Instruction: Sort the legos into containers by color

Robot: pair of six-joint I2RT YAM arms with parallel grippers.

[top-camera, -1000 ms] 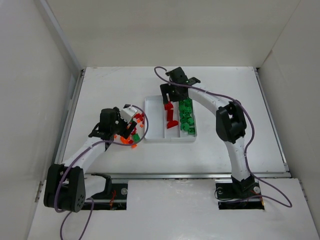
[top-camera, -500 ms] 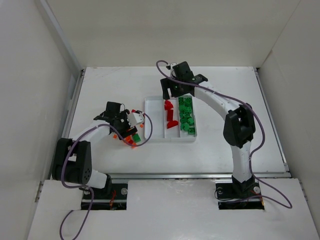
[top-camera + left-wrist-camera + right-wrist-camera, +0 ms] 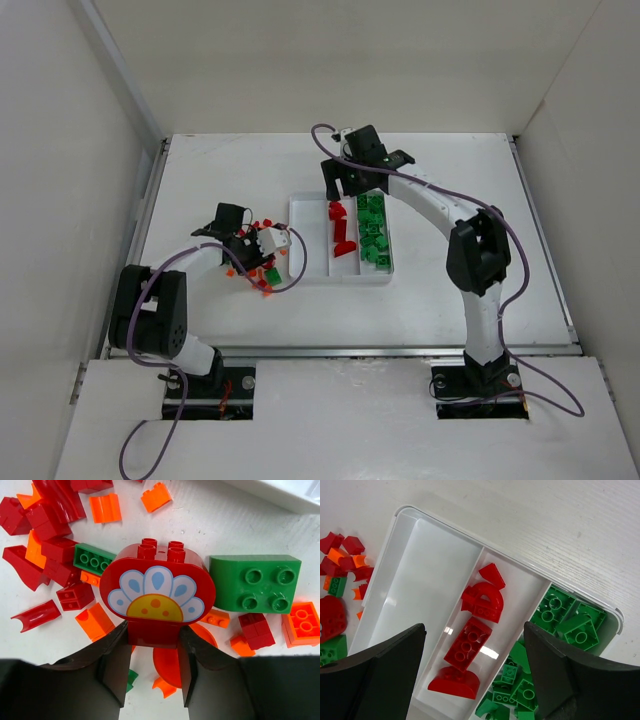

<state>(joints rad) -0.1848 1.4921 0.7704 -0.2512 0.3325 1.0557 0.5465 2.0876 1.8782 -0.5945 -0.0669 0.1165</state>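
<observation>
Plastic legos (image 3: 270, 272) heaped just left of the white three-compartment tray (image 3: 310, 255).
Left end effector (image 3: 153, 630) apparently pinches a dark red flower-printed brick (image 3: 157, 595), centre frame; right end effector (image 3: 474, 627) gapes wide above the tray.

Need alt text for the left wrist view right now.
The left fingers grip the base of a red flower-printed brick. Loose red, orange and green legos lie around it on the white table, a larger green brick beside it.
</observation>
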